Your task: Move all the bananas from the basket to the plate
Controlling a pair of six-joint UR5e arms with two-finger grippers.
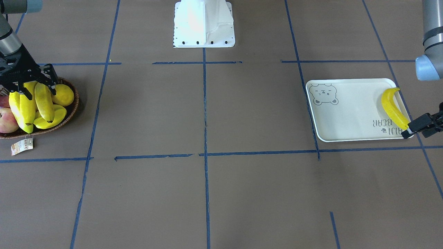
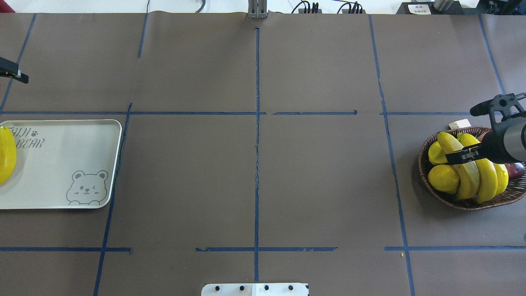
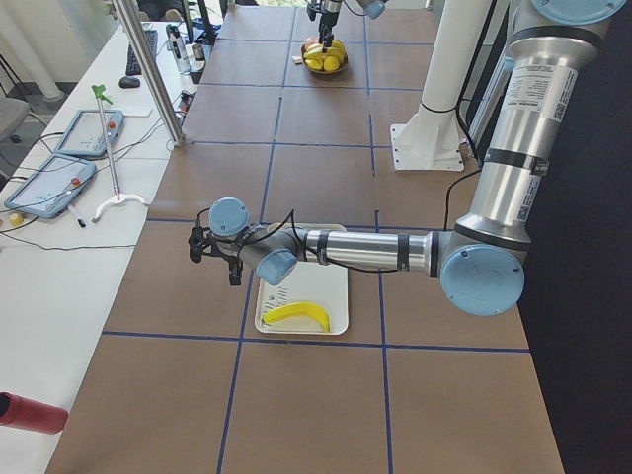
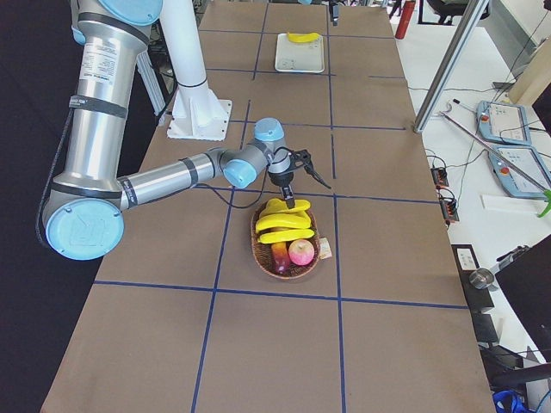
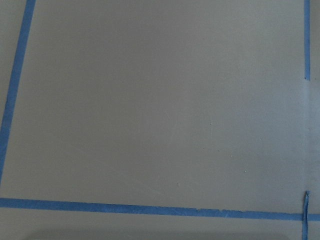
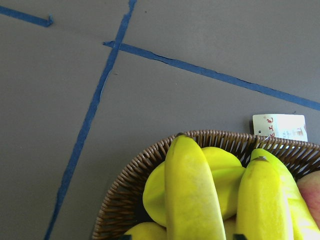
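Observation:
Four bananas (image 1: 43, 102) lie piled in the brown wicker basket (image 1: 74, 103) at the table's right end. My right gripper (image 1: 36, 88) hangs over their stem ends, open, with its fingers either side of one banana (image 6: 192, 200) and not touching it. A fifth banana (image 1: 392, 109) lies along the outer edge of the cream bear plate (image 1: 349, 110) at the left end. My left gripper (image 3: 212, 255) hovers just past that banana's end, holding nothing. Only one of its fingers (image 1: 415, 125) shows from the front, standing alone, so it looks open.
A round yellow lemon (image 1: 64, 95) and a pink apple (image 1: 7, 119) share the basket with the bananas. A paper tag (image 1: 21, 146) lies beside it. The white robot base (image 1: 204, 24) stands at mid-table. Blue tape lines cross the brown table between basket and plate.

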